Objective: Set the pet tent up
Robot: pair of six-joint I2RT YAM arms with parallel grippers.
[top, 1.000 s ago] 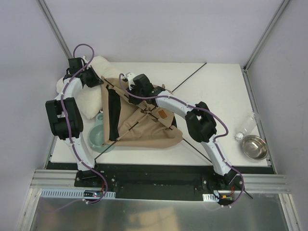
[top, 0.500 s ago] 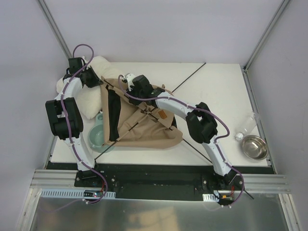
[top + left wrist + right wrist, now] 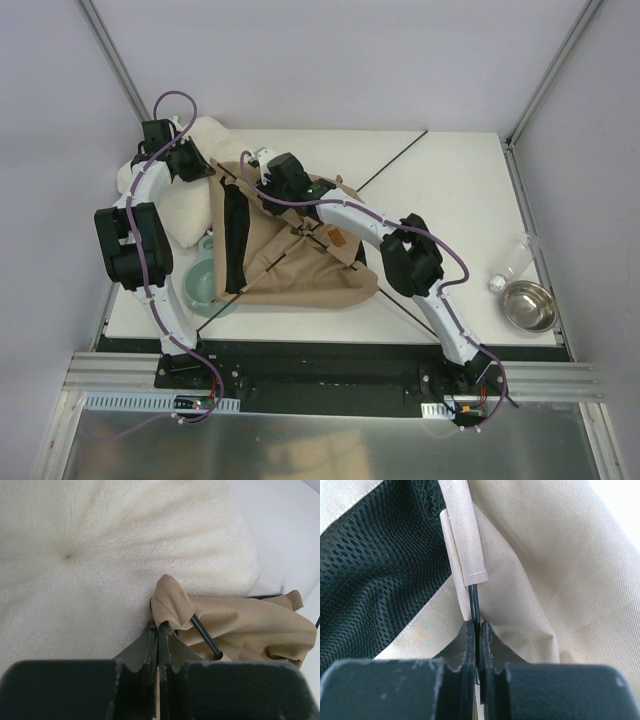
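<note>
At the left, over the white fluffy cushion point(image 3: 185, 215), the left gripper point(image 3: 158, 627) stays pinched on a corner of the large tan fabric pet tent point(image 3: 300, 270), which lies collapsed mid-table. The right gripper point(image 3: 475, 626), clamped on a thin black pole point(image 3: 474, 602) at its sleeve mouth, has crept leftward, probably feeding the pole in. The white table point(image 3: 450, 180) sits between pale walls, with a round steel bowl point(image 3: 528, 305) far right.

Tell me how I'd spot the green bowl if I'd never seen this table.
Start at the big tan pet tent crumpled in the middle of the white table. At its near left corner a pale green bowl pokes out from under the fabric. The only other bowl is shiny steel, far right.
</note>
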